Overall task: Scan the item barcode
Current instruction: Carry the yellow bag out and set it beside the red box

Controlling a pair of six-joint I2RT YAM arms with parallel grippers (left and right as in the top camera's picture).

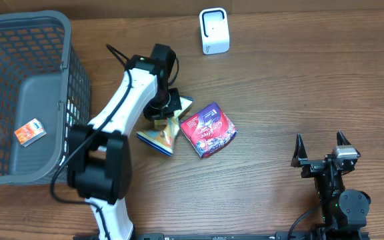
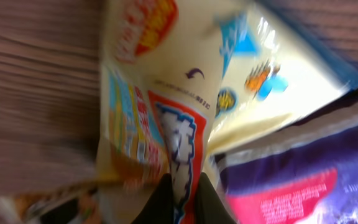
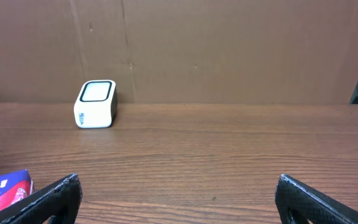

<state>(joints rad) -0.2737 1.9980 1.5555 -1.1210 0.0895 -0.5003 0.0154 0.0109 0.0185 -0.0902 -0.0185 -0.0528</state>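
Left fingers [image 2: 157, 208] pinch the yellow snack packet [image 2: 166, 74], its print blurred unreadable; right fingers [image 3: 48, 202] stand spread, empty.

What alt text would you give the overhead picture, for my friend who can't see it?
The left gripper pinches a yellow snack packet at centre, beside a red and purple packet. A white scanner stands at the far edge, a grey basket holding an orange box sits left, and the right gripper hangs open.

Two packets [image 1: 160, 137] [image 1: 209, 131], one scanner [image 1: 214, 31] (one basket [image 1: 72, 73])
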